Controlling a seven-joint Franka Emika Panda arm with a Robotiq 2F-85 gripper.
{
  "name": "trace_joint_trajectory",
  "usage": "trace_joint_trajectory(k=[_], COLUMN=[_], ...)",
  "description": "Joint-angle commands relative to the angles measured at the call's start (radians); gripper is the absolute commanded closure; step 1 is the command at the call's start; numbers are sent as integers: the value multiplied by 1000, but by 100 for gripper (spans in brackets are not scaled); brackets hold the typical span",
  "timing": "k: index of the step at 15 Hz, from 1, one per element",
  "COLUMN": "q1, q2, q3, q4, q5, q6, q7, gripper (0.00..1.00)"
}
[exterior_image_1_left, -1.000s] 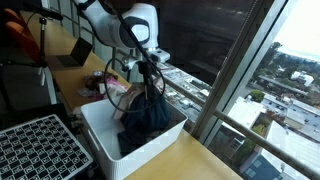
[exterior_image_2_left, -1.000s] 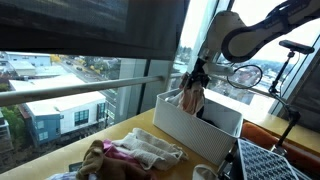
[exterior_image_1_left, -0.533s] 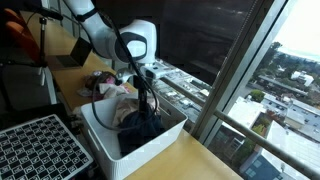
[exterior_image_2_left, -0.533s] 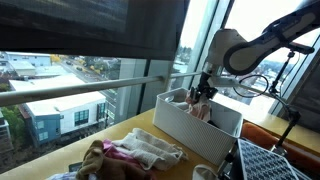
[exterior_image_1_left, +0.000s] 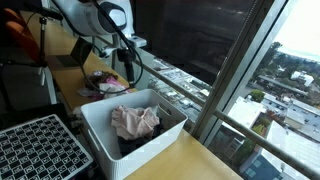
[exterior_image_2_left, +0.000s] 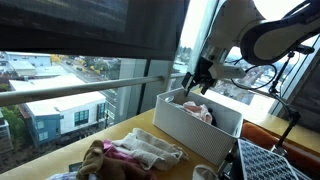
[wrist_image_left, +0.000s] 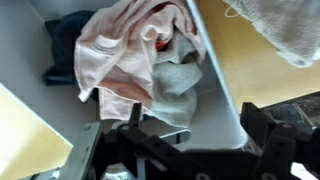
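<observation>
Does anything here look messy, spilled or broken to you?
Nothing looks broken or spilled. The only untidy bits: a pink garment lies crumpled on darker clothes in the white bin, and a loose heap of clothes sits on the wooden table nearby. The gripper hangs open above, holding nothing.

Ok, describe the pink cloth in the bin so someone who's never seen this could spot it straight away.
On the wooden table by the big window stands a white bin. The pink cloth lies crumpled on top of the heap inside it. It is the only pale pink piece there, over dark clothes and a greyish cloth.
</observation>
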Motion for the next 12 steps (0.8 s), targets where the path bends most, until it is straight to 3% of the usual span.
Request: trace_joint_trajectory(k=[1,4,6,9,12], q1=[70,128,172,233,256], q2=[-35,75,177,354,531], q3=[98,185,206,177,144], q4=[31,124,212,375,538], q5=[-79,-113,-158,-201,-158], q6=[-49,-12,4,17,37], q7=[111,158,178,144,61], gripper=[0,0,0,0,0])
